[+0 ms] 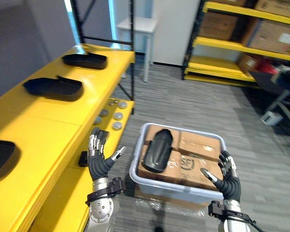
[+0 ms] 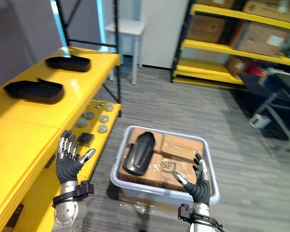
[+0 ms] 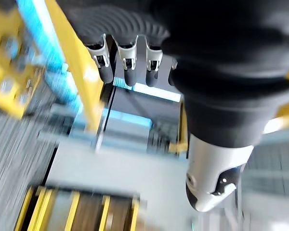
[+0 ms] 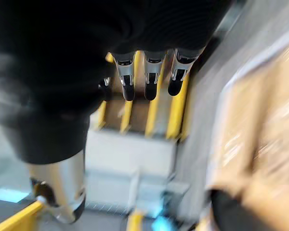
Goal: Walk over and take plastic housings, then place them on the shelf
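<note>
Along the robot's left side ran the yellow shelf, its top tier a smooth, glossy painted surface. Three black plastic housings lay on that tier, well apart:

- far housing, at the far end;
- middle housing, shallow and tray-like, with a raised lip;
- near housing, at the near end, partly cut off by the view's edge.

On the floor beside the shelf stood a grey plastic bin with a rounded rim. It was packed with taped cardboard boxes. One bin housing lay on the boxes toward the bin's left side. It was long, domed, matt black and rounded at the ends.

The left hand was raised between the shelf and the bin. The right hand was raised over the bin's near right corner. The fingers of both hands were straight and spread, and neither hand held anything.

Small round metal discs and a small black block lay on the shelf's lower tier.

Step in hand, as judged: reach for the bin housing, with three housings already shelved. The next move calls for lowering both hands to the housing's long sides. The smooth, curved shell is likely to slip, so opposed pressure from both sides seems advisable. The bare stretch of top tier between the middle and near housings looks suitable for placement.
</note>
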Motion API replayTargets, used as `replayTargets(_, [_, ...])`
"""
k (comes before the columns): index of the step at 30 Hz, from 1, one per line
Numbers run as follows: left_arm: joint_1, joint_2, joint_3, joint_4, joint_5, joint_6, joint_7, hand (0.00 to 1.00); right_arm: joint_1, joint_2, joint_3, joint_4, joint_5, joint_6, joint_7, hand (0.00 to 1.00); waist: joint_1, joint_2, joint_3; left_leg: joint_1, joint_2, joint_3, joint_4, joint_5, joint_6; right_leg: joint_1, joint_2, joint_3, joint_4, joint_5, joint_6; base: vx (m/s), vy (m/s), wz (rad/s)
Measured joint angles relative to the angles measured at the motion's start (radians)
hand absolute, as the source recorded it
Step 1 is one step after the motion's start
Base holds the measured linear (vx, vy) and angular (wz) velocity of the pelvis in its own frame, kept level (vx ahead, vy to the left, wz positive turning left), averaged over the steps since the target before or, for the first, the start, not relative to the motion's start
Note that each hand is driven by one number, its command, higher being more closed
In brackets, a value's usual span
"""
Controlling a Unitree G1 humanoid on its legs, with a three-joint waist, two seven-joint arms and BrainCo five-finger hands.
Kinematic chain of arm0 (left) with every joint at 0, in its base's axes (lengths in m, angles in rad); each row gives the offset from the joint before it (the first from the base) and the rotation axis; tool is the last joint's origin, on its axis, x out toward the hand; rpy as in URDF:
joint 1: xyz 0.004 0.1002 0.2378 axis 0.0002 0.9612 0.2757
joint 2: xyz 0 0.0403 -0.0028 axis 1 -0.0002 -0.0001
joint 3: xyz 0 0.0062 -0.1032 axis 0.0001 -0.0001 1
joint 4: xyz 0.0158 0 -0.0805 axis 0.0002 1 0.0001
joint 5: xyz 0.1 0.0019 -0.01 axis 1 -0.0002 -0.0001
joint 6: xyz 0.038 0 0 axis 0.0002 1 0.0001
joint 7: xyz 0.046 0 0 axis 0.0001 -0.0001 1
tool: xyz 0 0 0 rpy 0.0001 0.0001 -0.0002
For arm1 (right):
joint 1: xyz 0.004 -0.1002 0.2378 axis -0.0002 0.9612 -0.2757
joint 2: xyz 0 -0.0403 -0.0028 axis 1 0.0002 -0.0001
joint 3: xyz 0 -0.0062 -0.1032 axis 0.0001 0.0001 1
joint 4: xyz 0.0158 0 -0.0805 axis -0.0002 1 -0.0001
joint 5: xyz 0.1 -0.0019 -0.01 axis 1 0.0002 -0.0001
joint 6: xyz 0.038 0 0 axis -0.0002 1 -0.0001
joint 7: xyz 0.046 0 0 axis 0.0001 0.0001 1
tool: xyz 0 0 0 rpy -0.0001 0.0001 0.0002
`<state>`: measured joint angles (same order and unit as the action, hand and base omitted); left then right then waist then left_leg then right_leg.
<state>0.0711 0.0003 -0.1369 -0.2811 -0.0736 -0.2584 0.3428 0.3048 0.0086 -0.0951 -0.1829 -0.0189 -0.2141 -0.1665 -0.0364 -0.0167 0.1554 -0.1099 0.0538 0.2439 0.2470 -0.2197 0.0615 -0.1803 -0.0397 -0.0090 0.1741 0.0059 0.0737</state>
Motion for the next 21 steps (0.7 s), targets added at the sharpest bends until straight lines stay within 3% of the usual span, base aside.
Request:
replayTargets(2, [0.003, 0.016, -0.009, 0.009, -0.002, 0.001, -0.003, 0.0, -0.031, 0.002, 0.007, 0.049, -0.004, 0.006, -0.001, 0.0, 0.01, -0.016, -0.008, -0.028, -0.016, 0.002, -0.038, 0.041, -0.024, 0.03, -0.025, 0.03, -0.102, 0.002, 0.003, -0.12, -0.164, -0.5])
replayTargets(7, [0.003, -0.037, -0.019, 0.076, -0.003, 0.015, -0.023, 0.0, -0.073, -0.01, 0.006, 0.171, -0.023, 0.042, -0.015, 0.0, 0.001, 0.029, -0.006, -0.022, 0.007, -0.057, -0.146, 0.145, -0.089, 0.041, 0.01, -0.025, -0.162, 0.013, -0.035, -0.01, -0.183, 0.2])
replayTargets(10, [0.002, -0.042, -0.028, 0.174, -0.002, 0.021, -0.033, 0.0, -0.085, -0.013, -0.005, 0.215, -0.027, 0.048, -0.03, 0.0, -0.001, 0.05, 0.006, -0.044, 0.047, -0.136, -0.029, 0.1, -0.127, 0.11, 0.036, -0.123, -0.164, -0.005, -0.063, 0.03, -0.161, 0.71])
replayTargets(13, [0.036, -0.035, -0.005, 0.282, 0.013, 0.044, -0.062, 0.0, -0.166, -0.041, -0.007, 0.277, -0.027, 0.052, -0.054, 0.0, 0.011, 0.095, 0.038, -0.104, 0.079, -0.184, 0.187, 0.033, -0.121, 0.181, 0.064, -0.185, -0.159, -0.05, -0.088, 0.03, -0.066, 0.63])
replayTargets(15, [0.092, -0.018, 0.003, 0.33, 0.058, 0.069, -0.086, 0.0, -0.268, -0.061, -0.012, 0.339, -0.026, 0.068, -0.079, 0.0, 0.045, 0.128, 0.061, -0.188, 0.085, -0.229, 0.378, 0.035, -0.123, 0.204, 0.077, -0.201, -0.146, -0.07, -0.094, -0.01, -0.007, 0.28])
replayTargets(18, [0.163, 0.007, 0.015, 0.345, 0.083, 0.082, -0.111, 0.0, -0.403, -0.065, -0.023, 0.419, -0.027, 0.085, -0.12, 0.0, 0.091, 0.127, 0.074, -0.19, 0.059, -0.256, 0.354, 0.029, -0.134, 0.212, 0.051, -0.2, -0.154, -0.076, -0.104, 0.04, 0.078, 0.12])
replayTargets(21, [0.2, 0.014, 0.013, 0.35, 0.09, 0.084, -0.119, 0.0, -0.525, -0.072, -0.028, 0.506, -0.027, 0.096, -0.151, 0.0, 0.105, 0.118, 0.089, -0.187, 0.007, -0.356, 0.203, 0.032, -0.134, 0.211, 0.011, -0.199, -0.165, -0.081, -0.096, 0.06, 0.13, 0.07])
